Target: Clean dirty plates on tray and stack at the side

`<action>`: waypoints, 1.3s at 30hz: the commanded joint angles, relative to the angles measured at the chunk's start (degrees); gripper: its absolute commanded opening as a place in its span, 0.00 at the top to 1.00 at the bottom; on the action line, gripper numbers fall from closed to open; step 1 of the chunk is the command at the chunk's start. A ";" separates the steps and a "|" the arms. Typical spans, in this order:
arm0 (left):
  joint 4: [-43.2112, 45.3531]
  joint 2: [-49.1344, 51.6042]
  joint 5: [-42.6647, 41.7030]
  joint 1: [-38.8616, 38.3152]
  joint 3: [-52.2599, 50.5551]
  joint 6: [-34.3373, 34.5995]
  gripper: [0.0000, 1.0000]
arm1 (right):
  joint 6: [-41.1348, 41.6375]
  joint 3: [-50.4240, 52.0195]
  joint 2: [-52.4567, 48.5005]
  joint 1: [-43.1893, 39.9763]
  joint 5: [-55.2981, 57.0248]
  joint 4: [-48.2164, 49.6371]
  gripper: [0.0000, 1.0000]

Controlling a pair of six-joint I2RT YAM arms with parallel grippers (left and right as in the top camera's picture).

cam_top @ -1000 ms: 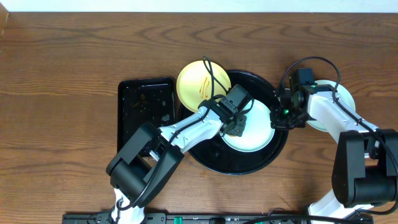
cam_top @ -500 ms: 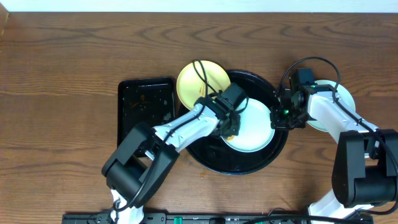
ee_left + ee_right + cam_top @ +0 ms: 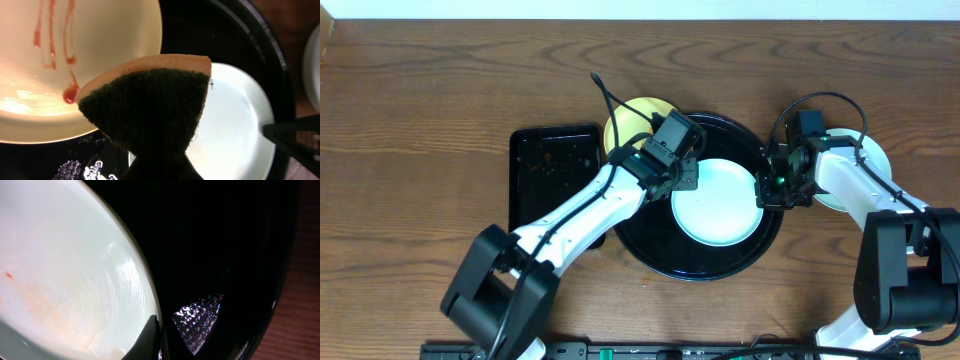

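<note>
The left gripper (image 3: 682,168), clamped on an orange sponge with a dark green scouring face (image 3: 150,105), has left the pale mint-blue round plate (image 3: 715,205) at the centre of the large glossy black round tray (image 3: 705,272). It now hangs upper left, over the sauce-streaked pale yellow round plate (image 3: 100,60). The right gripper (image 3: 762,190), jaws together, sits at the mint plate's right rim. The sponge likely gets put down next.
</note>
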State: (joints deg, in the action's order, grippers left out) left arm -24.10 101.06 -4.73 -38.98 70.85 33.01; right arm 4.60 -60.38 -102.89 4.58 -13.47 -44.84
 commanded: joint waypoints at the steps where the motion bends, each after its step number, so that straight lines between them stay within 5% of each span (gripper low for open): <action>1: -0.92 -1.55 1.42 0.42 -0.09 -2.34 0.92 | 0.50 -0.61 1.31 0.39 1.44 -0.15 0.99; 12: -15.67 -5.42 16.52 8.52 -0.09 -5.14 0.92 | 0.50 -0.59 1.31 0.39 1.38 2.80 0.88; 23: -15.69 -5.51 14.40 20.06 -2.47 -4.94 0.92 | 0.50 2.56 1.27 0.83 -0.17 5.79 0.91; 39: -16.61 1.44 14.19 22.21 -3.19 -11.39 0.92 | 0.50 6.47 1.31 1.07 -5.03 10.84 0.99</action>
State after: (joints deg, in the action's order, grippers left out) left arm -40.51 100.73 9.32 -16.97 68.10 23.16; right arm 5.04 -54.96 -101.16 4.84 -17.21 -34.35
